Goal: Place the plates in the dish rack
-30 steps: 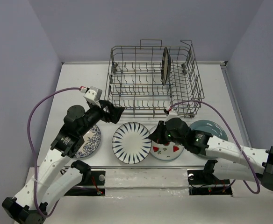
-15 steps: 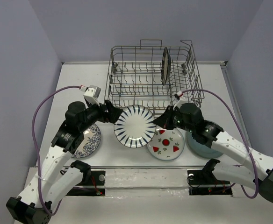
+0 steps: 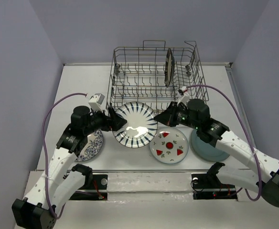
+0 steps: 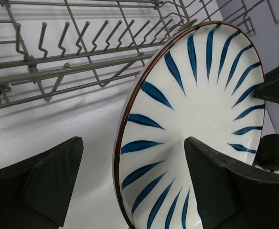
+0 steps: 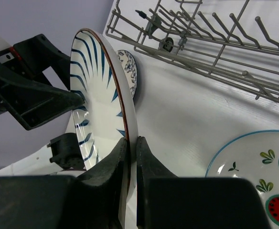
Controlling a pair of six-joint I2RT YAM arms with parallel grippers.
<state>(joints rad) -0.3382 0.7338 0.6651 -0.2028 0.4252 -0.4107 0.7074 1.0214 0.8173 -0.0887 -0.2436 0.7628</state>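
Note:
My right gripper [image 3: 162, 120] is shut on the right rim of the navy-striped white plate [image 3: 134, 125] and holds it tilted on edge above the table, just in front of the grey wire dish rack [image 3: 154, 83]. The pinch shows in the right wrist view [image 5: 132, 143]. My left gripper [image 3: 116, 123] is open, and its fingers straddle the plate's left rim [image 4: 123, 157]. A dark plate [image 3: 168, 67] stands upright in the rack. The blue floral plate [image 3: 91, 143], the fruit plate [image 3: 169, 147] and the teal-grey plate [image 3: 206, 149] lie flat on the table.
The rack's front wire wall and its upright tines [image 4: 82, 62] are right behind the held plate. The floral plate [image 5: 129, 71] lies under my left arm. The table's walls close in on both sides.
The striped plate has come up from flat on the table, tilted on edge and moved toward the rack in my right gripper. My left gripper has closed in on its left rim.

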